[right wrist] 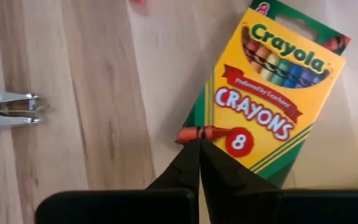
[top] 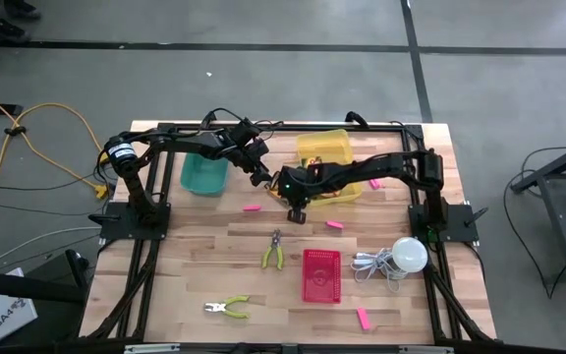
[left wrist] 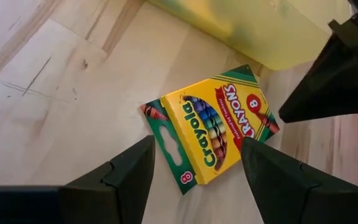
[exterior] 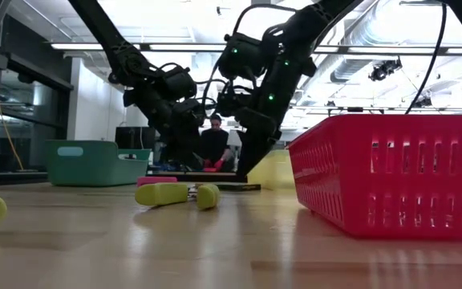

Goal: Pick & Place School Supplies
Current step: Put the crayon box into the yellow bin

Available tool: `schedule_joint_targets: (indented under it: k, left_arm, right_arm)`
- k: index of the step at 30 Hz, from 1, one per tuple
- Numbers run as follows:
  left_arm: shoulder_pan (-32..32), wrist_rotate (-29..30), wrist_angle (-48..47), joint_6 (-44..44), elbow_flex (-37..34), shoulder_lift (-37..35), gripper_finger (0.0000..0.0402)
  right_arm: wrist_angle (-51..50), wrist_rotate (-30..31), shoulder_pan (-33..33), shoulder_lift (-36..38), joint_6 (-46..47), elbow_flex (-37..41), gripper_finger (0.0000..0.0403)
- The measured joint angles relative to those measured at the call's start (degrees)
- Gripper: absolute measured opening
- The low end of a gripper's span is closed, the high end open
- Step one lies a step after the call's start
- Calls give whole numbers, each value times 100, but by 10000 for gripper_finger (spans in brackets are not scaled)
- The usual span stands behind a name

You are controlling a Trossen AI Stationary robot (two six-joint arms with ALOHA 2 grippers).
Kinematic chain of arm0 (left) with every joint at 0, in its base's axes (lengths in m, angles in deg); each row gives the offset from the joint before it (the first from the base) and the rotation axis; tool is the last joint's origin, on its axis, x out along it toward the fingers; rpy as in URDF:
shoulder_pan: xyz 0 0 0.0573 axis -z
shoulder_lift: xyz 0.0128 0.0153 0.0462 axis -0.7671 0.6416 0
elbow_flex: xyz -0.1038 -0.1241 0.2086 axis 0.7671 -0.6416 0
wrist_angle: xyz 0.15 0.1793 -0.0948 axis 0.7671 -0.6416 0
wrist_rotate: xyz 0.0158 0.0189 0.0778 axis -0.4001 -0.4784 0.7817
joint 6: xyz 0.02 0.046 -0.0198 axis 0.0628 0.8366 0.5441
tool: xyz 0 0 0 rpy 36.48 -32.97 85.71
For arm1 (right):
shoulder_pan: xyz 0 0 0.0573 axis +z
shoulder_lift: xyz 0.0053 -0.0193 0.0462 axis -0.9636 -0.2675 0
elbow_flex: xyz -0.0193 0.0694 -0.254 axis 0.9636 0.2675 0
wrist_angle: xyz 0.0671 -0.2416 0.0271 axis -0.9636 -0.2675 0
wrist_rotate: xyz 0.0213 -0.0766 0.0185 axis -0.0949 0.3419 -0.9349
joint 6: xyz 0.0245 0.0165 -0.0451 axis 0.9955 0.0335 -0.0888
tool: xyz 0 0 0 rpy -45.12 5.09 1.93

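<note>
A yellow-and-green crayon box [left wrist: 210,130] [right wrist: 272,99] lies flat on the wooden table beside the yellow bin [left wrist: 272,31]. My left gripper [left wrist: 194,146] [top: 261,175] hovers open over it, one finger on each side of its hang-tab end; no touch shows. My right gripper [right wrist: 199,142] [top: 295,202] is shut, its tips at the box's other end. Pink erasers [top: 252,207] [top: 334,224] [top: 362,317] [top: 374,183] lie scattered on the table. My right gripper meets the crayon box with its shut fingertips at the short bottom end near a corner [right wrist: 211,133], by the printed red crayon. The fingers slant down from above. The box lies flat on the table.
A teal bin [top: 204,173] stands at the far left and a yellow bin [top: 322,147] at the far middle. A red basket [top: 322,274], two green-handled pliers [top: 274,252] [top: 226,308] and a white bulb with cord [top: 407,255] lie nearer. A person [exterior: 215,148] sits beyond the table.
</note>
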Motion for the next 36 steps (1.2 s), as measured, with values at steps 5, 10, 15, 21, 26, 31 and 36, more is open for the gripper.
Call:
schedule_joint_targets:
  k: [5,10,15,21,26,31,36]
  left_arm:
    - [-63,148,-79,25,0,0,232]
    - [-197,177,-227,-17,0,0,232]
    - [-290,175,-293,-23,-2,2,232]
    - [-317,175,-290,-27,-2,2,232]
    - [-317,175,-290,-9,-2,2,232]
    - [-317,175,-290,6,-2,2,232]
    - [-317,175,-290,8,-2,2,232]
  right_arm:
    - [10,7,27,0,3,0,2]
    - [13,12,11,0,19,0,2]
    - [-63,-11,16,0,165,0,2]
    - [-206,-12,69,0,323,0,2]
    - [-204,-22,66,-62,329,-13,2]
    - [-150,-21,38,-96,318,-22,2]
    - [-137,-34,10,-99,324,-17,2]
